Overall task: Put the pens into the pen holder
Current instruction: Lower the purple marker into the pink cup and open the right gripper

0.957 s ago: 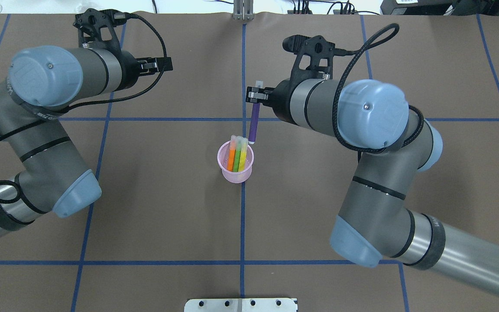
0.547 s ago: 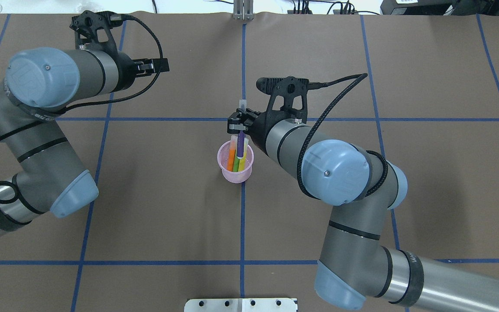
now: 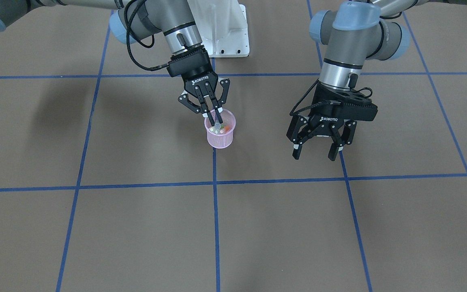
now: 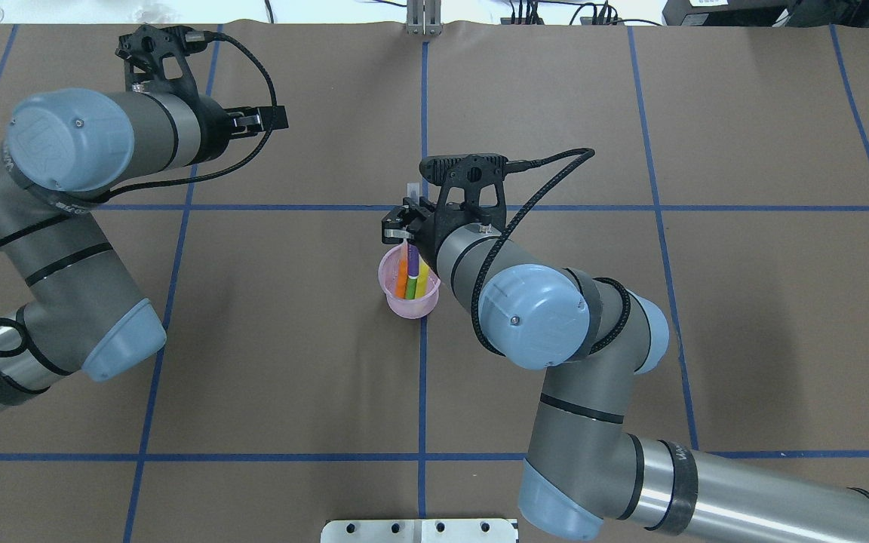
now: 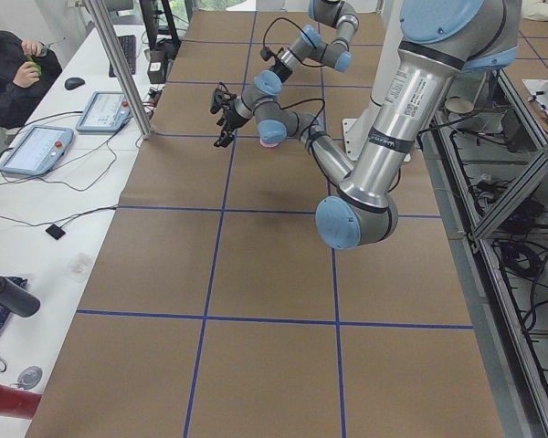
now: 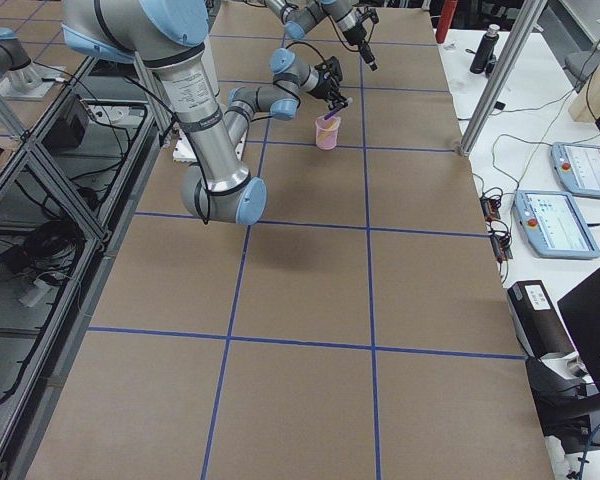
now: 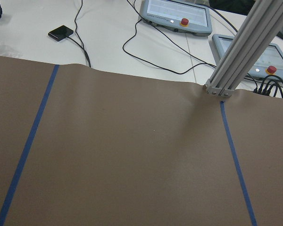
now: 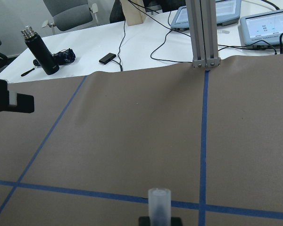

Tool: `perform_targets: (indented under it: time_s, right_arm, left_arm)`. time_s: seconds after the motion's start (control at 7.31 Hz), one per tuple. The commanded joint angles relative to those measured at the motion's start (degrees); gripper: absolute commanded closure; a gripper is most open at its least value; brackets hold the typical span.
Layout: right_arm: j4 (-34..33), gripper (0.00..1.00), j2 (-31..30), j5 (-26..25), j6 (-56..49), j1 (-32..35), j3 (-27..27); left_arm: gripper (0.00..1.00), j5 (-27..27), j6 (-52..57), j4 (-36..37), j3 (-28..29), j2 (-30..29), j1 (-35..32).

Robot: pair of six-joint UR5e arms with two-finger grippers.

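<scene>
Purple pen (image 4: 413,259), the last of the four, has just gone from hanging outside the pen holder (image 4: 409,303) to slanting with its lower end at the mouth: a second ago its tip hung just past the far rim, half a second ago it was over the mouth, and now the coloured barrel dips toward the orange pen (image 4: 402,279), green pen (image 4: 411,285) and yellow pen (image 4: 421,283). That, by my reading, leaves only the lowering and release before the collection is complete, since no pen shows loose on the desk (image 4: 291,339). The right gripper (image 3: 215,117) pinches the purple pen on its upper part, fingers drawn close on either side. The pale cap stands clear above the fingers in the wrist view, and the barrel runs down and steeply tilted below them toward the cup's mouth. The pen holder sits directly under this gripper, its rim just beneath the fingertips. The left gripper (image 3: 313,155) hangs well apart to the side, fingers spread and carrying nothing.
</scene>
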Motion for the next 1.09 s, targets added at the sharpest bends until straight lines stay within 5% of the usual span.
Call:
perform_targets:
  time_s: [0.0, 0.55, 0.68, 0.82, 0.96]
  right_arm:
    - [0.0, 1.0, 0.16, -0.13, -0.27, -0.59, -1.2]
    - [-0.09, 1.0, 0.07, -5.05, -1.07, -4.19, -1.37]
    - [-0.09, 0.69, 0.07, -5.23, -1.07, -4.37, -1.29]
    - [-0.09, 0.01, 0.15, -7.23, -0.98, -4.98, -1.29]
    - [0.0, 0.01, 0.42, -7.6, -1.07, -5.07, -0.85]
  left_arm:
    - [0.0, 0.09, -0.01, 0.0, 0.04, 0.09, 0.0]
    - [0.0, 0.0, -0.01, 0.0, 0.74, 0.09, 0.0]
    - [0.0, 0.09, -0.01, 0.0, 0.83, 0.09, 0.0]
    - [0.0, 0.09, -0.01, 0.0, 0.83, 0.09, 0.0]
    - [0.0, 0.09, -0.01, 0.0, 0.83, 0.09, 0.09]
